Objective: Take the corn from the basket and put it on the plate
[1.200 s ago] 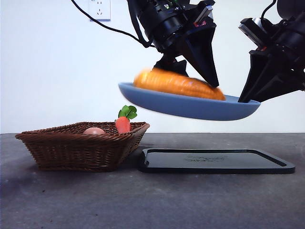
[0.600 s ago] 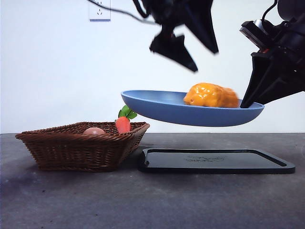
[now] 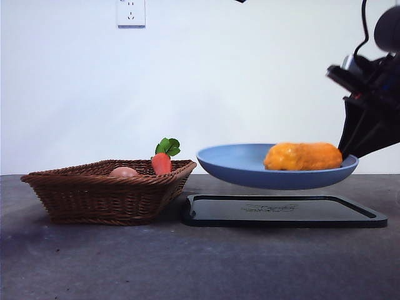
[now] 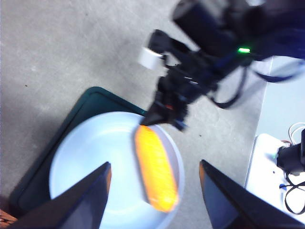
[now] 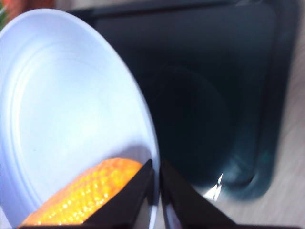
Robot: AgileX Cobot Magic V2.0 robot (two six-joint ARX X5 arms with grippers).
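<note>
While the left gripper (image 4: 155, 195) gapes wide and empty, the right gripper (image 5: 156, 191) pinches the round light-blue plastic plate's (image 3: 244, 165) rim, bumpy yellow-orange corn (image 3: 303, 156) by that edge.

Woven wicker basket (image 3: 106, 190), smooth plastic plate (image 3: 250, 167), bumpy corn (image 3: 303, 157)

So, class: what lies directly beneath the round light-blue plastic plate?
The flat black rectangular tray lies on the table under the round light-blue plastic plate, with a gap between them. The right gripper clamps the plate's rim.
</note>
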